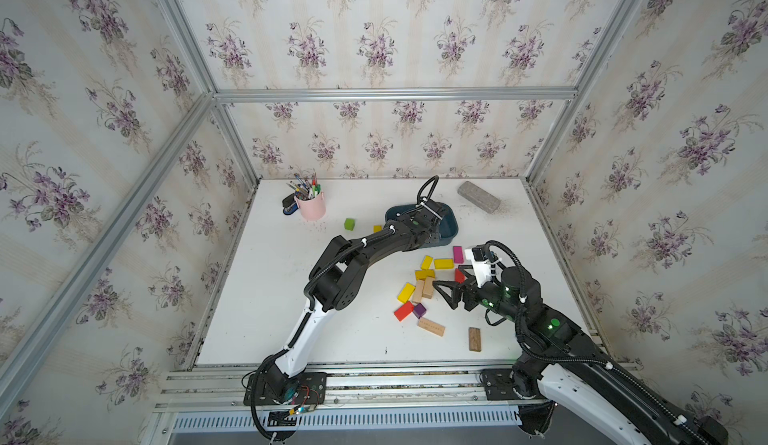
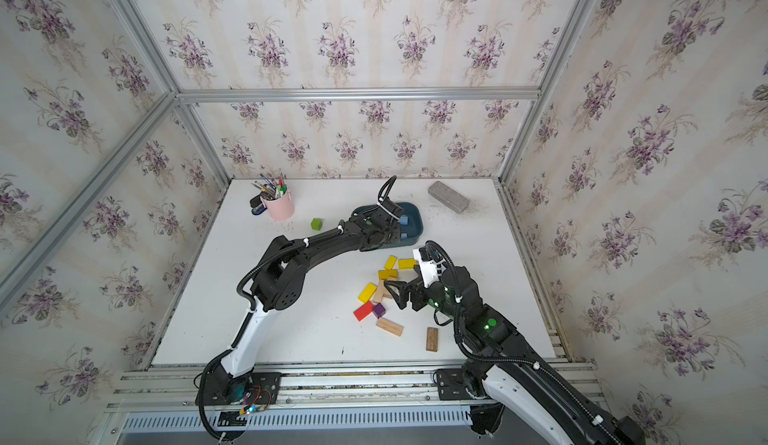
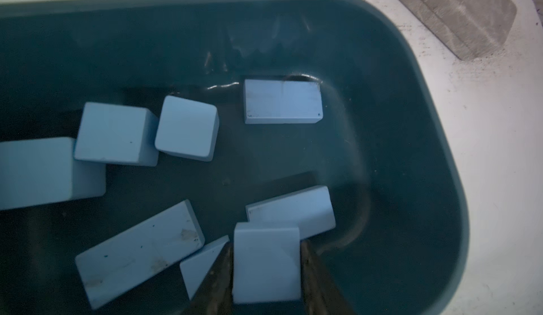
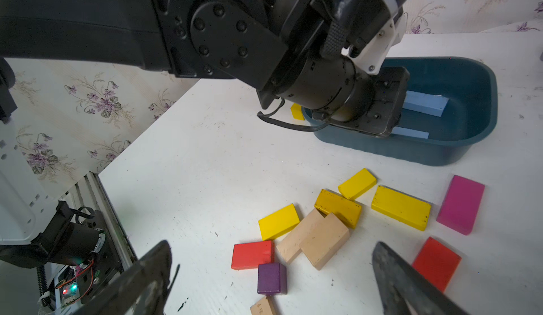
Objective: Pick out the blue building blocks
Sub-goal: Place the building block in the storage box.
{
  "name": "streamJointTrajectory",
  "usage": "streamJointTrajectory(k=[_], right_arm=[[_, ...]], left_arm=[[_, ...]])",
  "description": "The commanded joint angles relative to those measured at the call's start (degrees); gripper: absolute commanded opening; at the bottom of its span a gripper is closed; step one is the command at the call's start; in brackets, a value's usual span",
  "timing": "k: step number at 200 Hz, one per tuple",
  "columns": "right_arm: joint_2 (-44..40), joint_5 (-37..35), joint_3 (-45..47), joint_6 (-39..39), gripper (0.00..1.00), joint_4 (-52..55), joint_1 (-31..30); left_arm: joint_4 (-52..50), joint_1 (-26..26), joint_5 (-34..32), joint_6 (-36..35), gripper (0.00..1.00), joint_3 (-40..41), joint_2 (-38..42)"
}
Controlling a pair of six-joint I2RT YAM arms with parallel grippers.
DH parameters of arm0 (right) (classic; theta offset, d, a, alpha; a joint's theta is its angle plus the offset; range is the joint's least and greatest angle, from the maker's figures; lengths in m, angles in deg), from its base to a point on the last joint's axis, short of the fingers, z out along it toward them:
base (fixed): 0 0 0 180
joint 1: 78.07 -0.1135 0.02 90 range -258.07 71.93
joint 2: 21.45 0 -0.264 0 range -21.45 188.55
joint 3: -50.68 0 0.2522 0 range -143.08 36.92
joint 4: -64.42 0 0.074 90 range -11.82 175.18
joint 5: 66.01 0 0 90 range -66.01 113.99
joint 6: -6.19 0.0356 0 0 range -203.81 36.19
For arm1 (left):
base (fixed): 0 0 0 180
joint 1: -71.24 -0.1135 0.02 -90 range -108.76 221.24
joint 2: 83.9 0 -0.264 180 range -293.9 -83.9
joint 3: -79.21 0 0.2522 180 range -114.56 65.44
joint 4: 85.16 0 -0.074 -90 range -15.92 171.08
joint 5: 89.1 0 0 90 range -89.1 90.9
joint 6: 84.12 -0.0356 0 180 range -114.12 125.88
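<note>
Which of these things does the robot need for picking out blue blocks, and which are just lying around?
For the job: blue building blocks, already in the teal tub; left tool straddling one; right tool, open.

Just lying about: yellow blocks, red blocks, purple block, pink block, green block, wooden blocks, pen cup, grey slab.

Black arms [image 1: 374,244] with white lower links [image 1: 305,335], ribbed cables [image 1: 517,297], green lights [image 1: 554,322].
</note>
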Motion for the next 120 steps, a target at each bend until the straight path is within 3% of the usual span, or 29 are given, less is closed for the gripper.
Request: streamJointTrajectory(k=[1,33,59,120], right_arm=[[-0.1,-0.5,0.0,-0.6,1.00,-0.8,0.0],[0.0,-0.8,0.1,-0.5,1.00,-0.7,0.0],[-0.1,-1.3,0.1,-0.4,1.00,-0.8,0.0],[-0.4,-8.2,1.0,1.3,1.00,-2.3,0.0]], left_arm=[[-0.7,-0.1,0.8,1.2,0.43,-0.5,-0.3],[-0.8,-0.2,2.0,1.0,0.54,-0.4,0.5],[-0.8,-0.2,1.9,0.0,0.70,1.2,4.0],[2.0,-0.2,-0.7,-6.3,0.89,15.1,23.5]])
